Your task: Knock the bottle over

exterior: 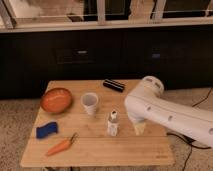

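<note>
The bottle (113,123), small and clear with a white cap and pale label, stands upright near the middle of the wooden table (100,152). My gripper (140,129) hangs from the big white arm (165,112) just to the bottle's right, well above the tabletop. It is open, holds nothing, and a small gap separates it from the bottle. The arm covers most of the gripper.
A white paper cup (90,102) stands behind and left of the bottle. An orange bowl (56,99) sits at the back left, a blue sponge (46,130) and a carrot (61,146) at the front left. A black object (113,85) lies at the back edge.
</note>
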You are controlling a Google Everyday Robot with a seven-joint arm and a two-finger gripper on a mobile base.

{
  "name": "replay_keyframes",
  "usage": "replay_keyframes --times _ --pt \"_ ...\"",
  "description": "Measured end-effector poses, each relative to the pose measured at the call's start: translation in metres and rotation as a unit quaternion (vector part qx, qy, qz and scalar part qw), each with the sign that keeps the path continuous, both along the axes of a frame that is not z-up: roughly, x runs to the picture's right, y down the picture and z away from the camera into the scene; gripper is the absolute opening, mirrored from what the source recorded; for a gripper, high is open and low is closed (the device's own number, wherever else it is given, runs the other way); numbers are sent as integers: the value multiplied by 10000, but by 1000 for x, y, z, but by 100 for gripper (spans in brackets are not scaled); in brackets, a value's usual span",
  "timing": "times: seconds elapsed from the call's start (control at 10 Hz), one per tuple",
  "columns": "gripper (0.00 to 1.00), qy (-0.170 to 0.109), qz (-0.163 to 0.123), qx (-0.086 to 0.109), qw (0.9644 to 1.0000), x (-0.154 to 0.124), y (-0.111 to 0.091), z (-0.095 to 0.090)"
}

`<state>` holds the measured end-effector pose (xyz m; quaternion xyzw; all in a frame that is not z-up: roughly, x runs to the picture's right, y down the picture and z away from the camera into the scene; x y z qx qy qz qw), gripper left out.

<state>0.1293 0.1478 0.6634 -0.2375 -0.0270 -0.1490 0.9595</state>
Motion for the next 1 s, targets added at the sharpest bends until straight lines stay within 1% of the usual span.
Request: replay_keyframes --times 0.7,0.9,1.0 --pt "80 -4 -4 -1 10000 -1 0 0" --pt "72 -83 -69 15 9999 -5 5 3" --pt "71 -137 -125 28 9998 -11 8 6"
